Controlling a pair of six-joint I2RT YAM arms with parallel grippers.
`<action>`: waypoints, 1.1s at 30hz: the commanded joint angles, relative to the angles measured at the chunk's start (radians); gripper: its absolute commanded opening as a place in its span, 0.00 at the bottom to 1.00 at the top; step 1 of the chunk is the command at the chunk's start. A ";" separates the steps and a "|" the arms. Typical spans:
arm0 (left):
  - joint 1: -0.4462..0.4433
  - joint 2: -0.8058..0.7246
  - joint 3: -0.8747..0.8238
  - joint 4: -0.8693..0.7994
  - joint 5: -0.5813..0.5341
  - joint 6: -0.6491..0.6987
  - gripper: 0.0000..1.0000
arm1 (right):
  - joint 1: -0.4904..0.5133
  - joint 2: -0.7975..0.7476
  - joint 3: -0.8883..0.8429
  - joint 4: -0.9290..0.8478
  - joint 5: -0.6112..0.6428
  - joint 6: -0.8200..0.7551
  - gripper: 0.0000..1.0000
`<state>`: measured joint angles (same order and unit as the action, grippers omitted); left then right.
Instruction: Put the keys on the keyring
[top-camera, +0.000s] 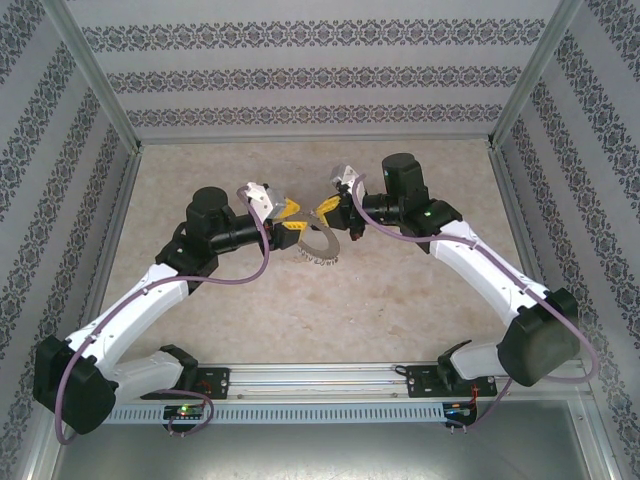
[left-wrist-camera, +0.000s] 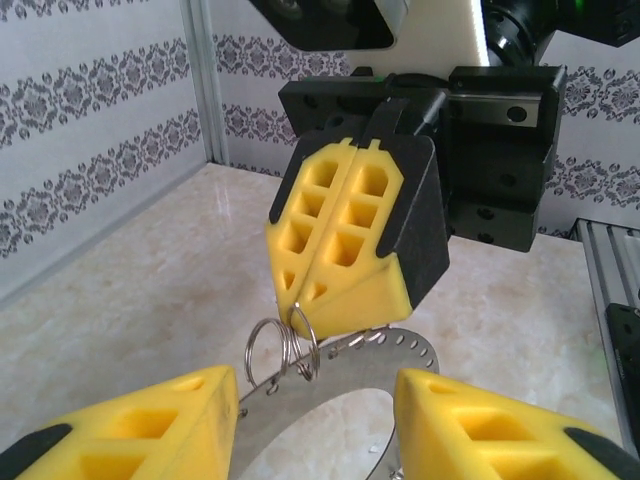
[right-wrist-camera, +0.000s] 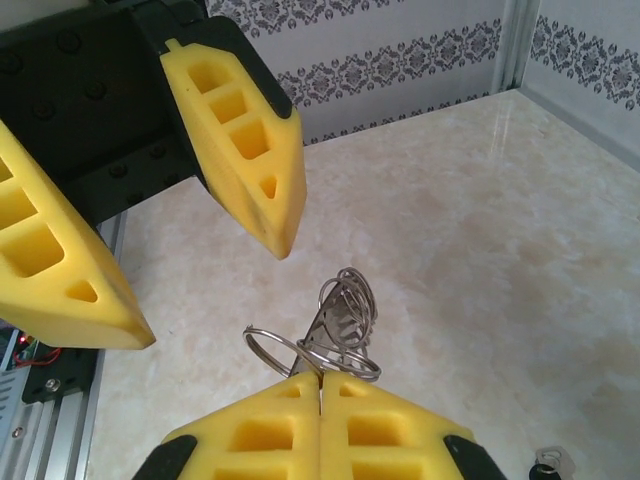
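The keys (top-camera: 321, 251) form a flat silver crescent with holes along its edge, hanging above the table between both arms. In the left wrist view the keys (left-wrist-camera: 420, 352) show a row of small holes, and a wire keyring (left-wrist-camera: 303, 345) is threaded through one of them, with a second ring (left-wrist-camera: 258, 352) beside it. My right gripper (left-wrist-camera: 300, 300) is shut on the keyring from the right; its fingers (right-wrist-camera: 320, 378) meet on the wire. My left gripper (left-wrist-camera: 318, 385) is open, one finger on each side of the crescent. From above the two grippers are nearly tip to tip, left gripper (top-camera: 290, 222), right gripper (top-camera: 328, 208).
A small loose key (right-wrist-camera: 548, 462) lies on the beige marble table (top-camera: 400, 300). Patterned walls (top-camera: 300, 80) close in the back and both sides. An aluminium rail (top-camera: 320, 378) runs along the near edge.
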<state>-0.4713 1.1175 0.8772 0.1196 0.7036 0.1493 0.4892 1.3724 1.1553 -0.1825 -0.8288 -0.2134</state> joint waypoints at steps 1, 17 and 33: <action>-0.029 0.009 0.052 0.006 0.016 0.056 0.45 | 0.019 -0.038 -0.007 0.020 -0.028 -0.015 0.00; -0.084 0.040 0.074 -0.097 -0.141 0.142 0.27 | 0.041 -0.059 -0.029 0.039 -0.007 -0.007 0.00; -0.087 0.027 0.069 -0.108 -0.141 0.167 0.00 | 0.037 -0.102 -0.066 0.021 0.027 -0.004 0.00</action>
<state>-0.5488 1.1652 0.9283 0.0223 0.5594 0.2890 0.5198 1.3060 1.1110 -0.1665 -0.8127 -0.2131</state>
